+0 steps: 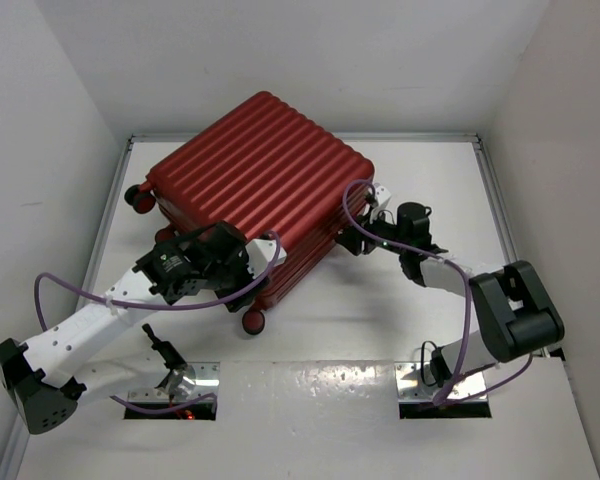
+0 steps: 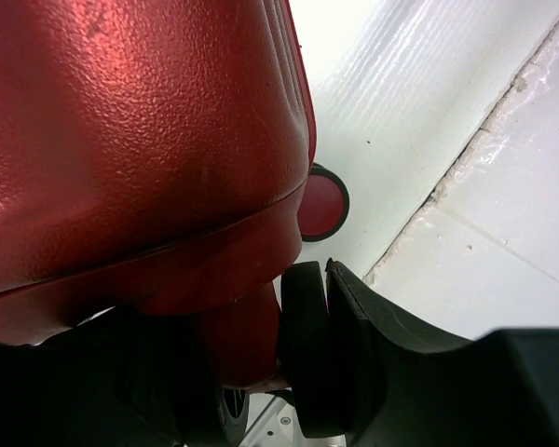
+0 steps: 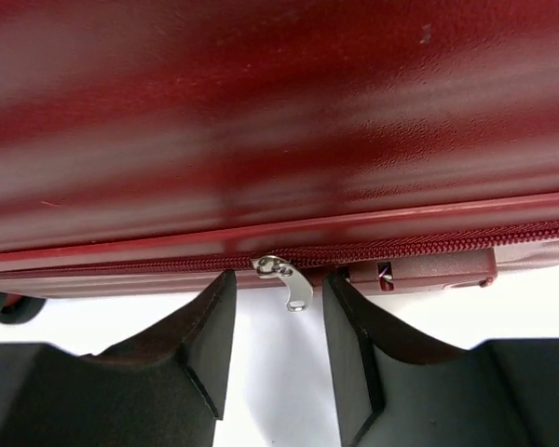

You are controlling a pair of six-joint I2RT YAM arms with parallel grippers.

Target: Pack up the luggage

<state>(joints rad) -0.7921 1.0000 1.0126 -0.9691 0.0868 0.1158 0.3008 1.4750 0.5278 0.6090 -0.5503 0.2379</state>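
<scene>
Top view: the luggage [image 1: 260, 170] lies flat and closed at upper centre of the white table [image 1: 360, 320], ribbed red shell up. One corner points at the lower middle of the frame. A red-hubbed wheel [image 1: 253, 320] sticks out at that near corner, another wheel [image 1: 138, 197] at the left corner.

Left arm comes in from lower left. The left gripper [image 1: 248, 258] is against the case's lower-left side, between the two wheels. A purple cable [image 1: 80, 290] loops along the arm.

Left wrist view: pebbled red shell fills the upper left. A red wheel housing and a black wheel [image 2: 303, 358] sit between the fingers. The right-hand finger [image 2: 391, 358] touches that black wheel. The other finger is lost in shadow at lower left. The claw is apart around the housing, most likely clamped on it. A second wheel, red-hubbed [image 2: 321, 200], shows further up against the white floor.

Right arm reaches from lower right. The right gripper [image 1: 362, 238] is at the case's right side, just beside the shell.

Right wrist view: the case's side runs across the top of the frame, with the zipper line [image 3: 429, 244] shut along it. A small silver zipper pull [image 3: 284, 281] hangs from the seam at centre, in the gap above the two dark fingers [image 3: 210, 349]. Fingers apart, pull not touched by either, nothing held.
</scene>
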